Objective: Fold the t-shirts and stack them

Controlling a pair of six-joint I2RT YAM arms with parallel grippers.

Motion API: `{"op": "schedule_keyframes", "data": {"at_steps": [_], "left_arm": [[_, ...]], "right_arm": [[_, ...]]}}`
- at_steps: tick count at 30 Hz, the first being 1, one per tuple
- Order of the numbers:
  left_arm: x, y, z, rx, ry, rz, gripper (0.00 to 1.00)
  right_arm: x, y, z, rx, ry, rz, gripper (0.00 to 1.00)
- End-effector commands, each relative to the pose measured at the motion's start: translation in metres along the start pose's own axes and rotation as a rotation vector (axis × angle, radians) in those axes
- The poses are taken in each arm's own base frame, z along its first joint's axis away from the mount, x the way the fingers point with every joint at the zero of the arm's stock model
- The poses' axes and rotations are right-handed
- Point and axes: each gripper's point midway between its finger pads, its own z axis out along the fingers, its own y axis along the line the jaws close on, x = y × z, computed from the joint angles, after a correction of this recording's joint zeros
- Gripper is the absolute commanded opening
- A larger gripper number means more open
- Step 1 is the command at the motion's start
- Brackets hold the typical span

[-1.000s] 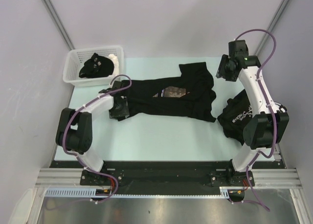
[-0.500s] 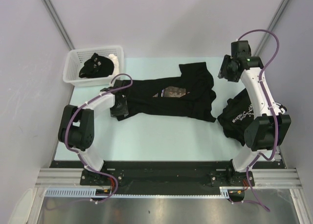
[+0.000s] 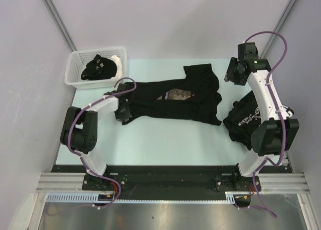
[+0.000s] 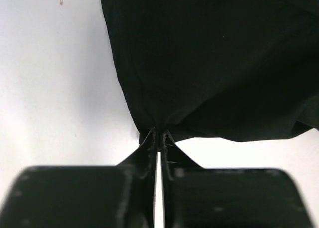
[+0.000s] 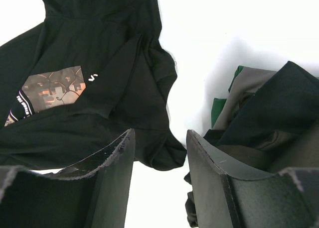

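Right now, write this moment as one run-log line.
left gripper: shut on printed t-shirt edge | right gripper: open, empty | lettered t-shirt: crumpled at right | stack: not yet

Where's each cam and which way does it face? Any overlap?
Top external: above and behind the bases, looking down on the table; both arms show.
Left wrist: low over the table, along the shut left gripper pinching the printed t-shirt.
Right wrist: raised, looking down past the open right gripper at the crumpled shirt.
Shared: top and right wrist both show the printed t-shirt's chest print.
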Motion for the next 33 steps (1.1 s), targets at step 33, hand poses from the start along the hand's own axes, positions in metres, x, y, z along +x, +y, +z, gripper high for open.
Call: {"op": "schedule_keyframes", "data": {"at_steps": [33], "left_arm": [[-0.012, 0.059, -0.037, -0.254, -0.023, 0.224, 0.0]], "right_arm": [[-0.013, -0.007, -0.013, -0.045, -0.052, 0.04, 0.51]]}}
